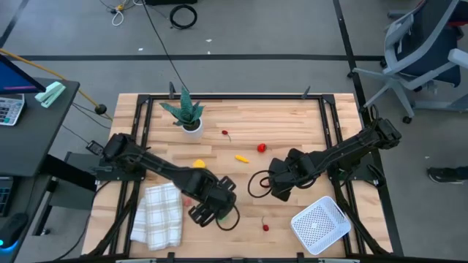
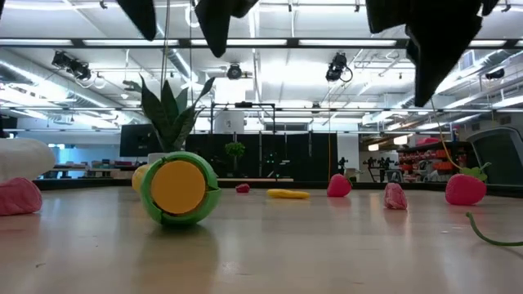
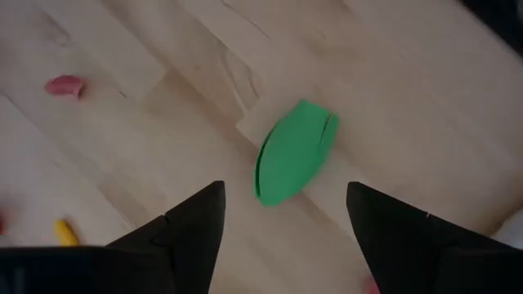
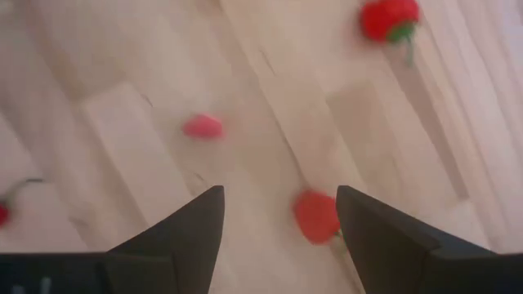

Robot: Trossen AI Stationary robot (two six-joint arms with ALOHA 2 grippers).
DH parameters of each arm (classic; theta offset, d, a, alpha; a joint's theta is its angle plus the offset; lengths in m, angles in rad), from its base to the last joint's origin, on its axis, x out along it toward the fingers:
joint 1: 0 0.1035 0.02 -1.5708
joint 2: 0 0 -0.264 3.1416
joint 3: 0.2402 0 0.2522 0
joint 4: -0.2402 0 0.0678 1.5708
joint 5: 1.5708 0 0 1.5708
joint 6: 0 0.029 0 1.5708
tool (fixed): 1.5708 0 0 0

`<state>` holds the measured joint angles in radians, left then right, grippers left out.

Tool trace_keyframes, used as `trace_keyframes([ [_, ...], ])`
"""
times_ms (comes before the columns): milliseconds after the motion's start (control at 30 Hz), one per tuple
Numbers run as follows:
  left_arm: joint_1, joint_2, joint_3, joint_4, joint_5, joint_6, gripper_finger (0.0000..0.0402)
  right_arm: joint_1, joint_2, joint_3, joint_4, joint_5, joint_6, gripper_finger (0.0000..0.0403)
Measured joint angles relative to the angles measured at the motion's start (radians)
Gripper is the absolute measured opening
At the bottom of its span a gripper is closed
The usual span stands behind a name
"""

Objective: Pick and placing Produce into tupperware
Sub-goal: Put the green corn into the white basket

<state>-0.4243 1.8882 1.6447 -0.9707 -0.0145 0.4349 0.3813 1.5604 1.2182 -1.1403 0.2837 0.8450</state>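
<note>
The green produce piece (image 3: 292,153) lies on the wooden table just ahead of my left gripper (image 3: 282,192), which is open and hangs above it, touching nothing. In the low view the green piece (image 2: 178,188) shows a round yellow-orange face. In the high view my left gripper (image 1: 208,207) partly hides it. My right gripper (image 4: 278,196) is open over a small red piece (image 4: 316,215), with two more red pieces (image 4: 203,126) (image 4: 390,18) farther off. Two yellow pieces (image 1: 198,164) (image 1: 240,157) lie mid-table. The white tupperware (image 1: 320,223) sits near the table's near right corner.
A white checked cloth (image 1: 157,213) lies to the left of my left gripper. A potted plant (image 1: 186,115) stands toward the far left. Red pieces (image 1: 261,147) (image 1: 265,226) are scattered on the table. A black cable loop (image 1: 256,183) curls beside my right gripper (image 1: 278,186).
</note>
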Motion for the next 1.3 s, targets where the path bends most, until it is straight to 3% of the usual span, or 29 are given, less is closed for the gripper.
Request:
trace_keyframes([
  [367, -0.023, 0.119, -0.001, 0.029, -0.038, 0.135, 0.0265, 0.000, 0.000, 0.000, -0.023, 0.033, 0.052, 0.0245],
  [533, -0.023, 0.177, -0.001, 0.050, -0.066, 0.273, 0.0268, 0.000, 0.000, 0.000, -0.022, 0.034, 0.076, 0.0245],
  [900, -0.025, 0.202, -0.002, 0.078, -0.068, 0.292, 0.0268, 0.001, 0.000, 0.000, -0.020, 0.038, 0.132, 0.0245],
  [1067, -0.025, 0.202, -0.002, 0.082, 0.005, 0.291, 0.0268, 0.001, 0.000, 0.000, -0.018, 0.038, 0.133, 0.0245],
  [1300, -0.025, 0.206, -0.002, 0.084, 0.019, 0.261, 0.0268, 0.001, 0.000, 0.000, -0.018, 0.038, 0.133, 0.0245],
])
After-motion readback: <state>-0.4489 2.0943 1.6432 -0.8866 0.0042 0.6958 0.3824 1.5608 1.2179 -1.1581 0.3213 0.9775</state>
